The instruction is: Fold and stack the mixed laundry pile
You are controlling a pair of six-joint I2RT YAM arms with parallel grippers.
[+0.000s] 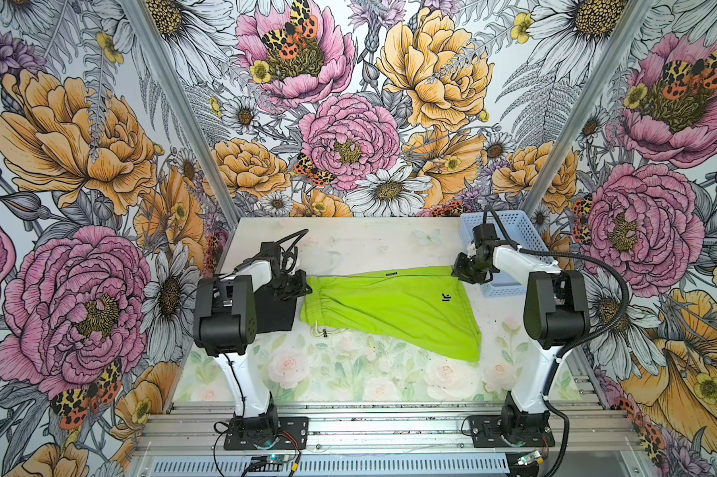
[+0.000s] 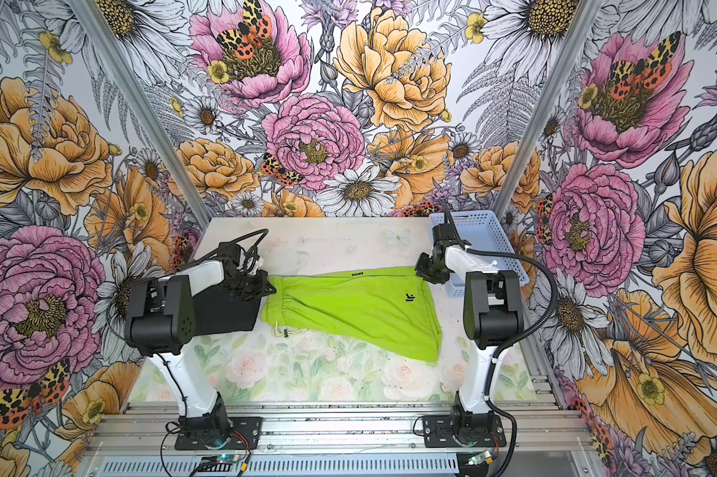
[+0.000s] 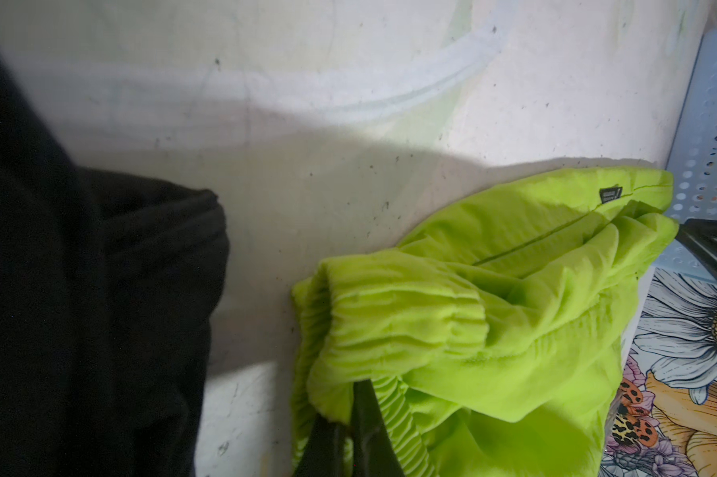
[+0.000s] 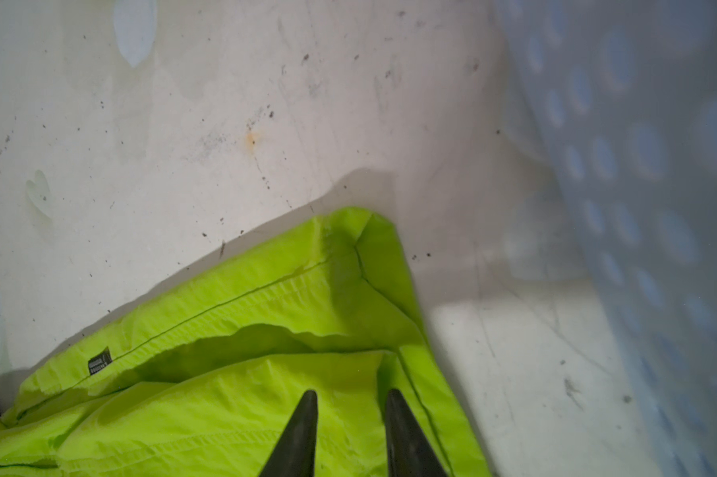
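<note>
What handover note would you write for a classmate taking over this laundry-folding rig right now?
Left gripper: shut on the waistband of the lime-green shorts.
Right gripper: open, over the shorts' far right corner, beside the light-blue basket.
Black T-shirt: a compact block at the left of the table; looks folded.
Shorts: folded in half lengthwise mid-table.
To do: finish folding the shorts, then stack both garments.

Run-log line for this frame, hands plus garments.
left hand: shut on green shorts waistband | right hand: open over shorts far hem corner | black T-shirt: folded, left of shorts | stack: not yet
</note>
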